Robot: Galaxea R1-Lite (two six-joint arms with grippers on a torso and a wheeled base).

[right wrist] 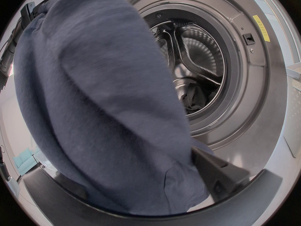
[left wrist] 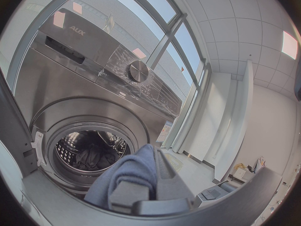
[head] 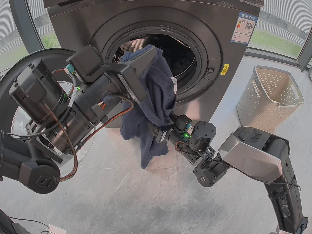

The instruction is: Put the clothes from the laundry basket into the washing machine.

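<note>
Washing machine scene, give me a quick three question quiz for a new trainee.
1. True or false: the washing machine is closed.
2. The left end effector grips: A a blue garment, B a white towel, C a sock.
3. Fill in: dark clothes already lie inside the ____.
Key: 1 false; 2 A; 3 drum.

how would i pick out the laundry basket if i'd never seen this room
Find the big grey washer. On the floor to its right stands the basket. It is the lone cream plastic tub, its walls pierced with small holes.
</note>
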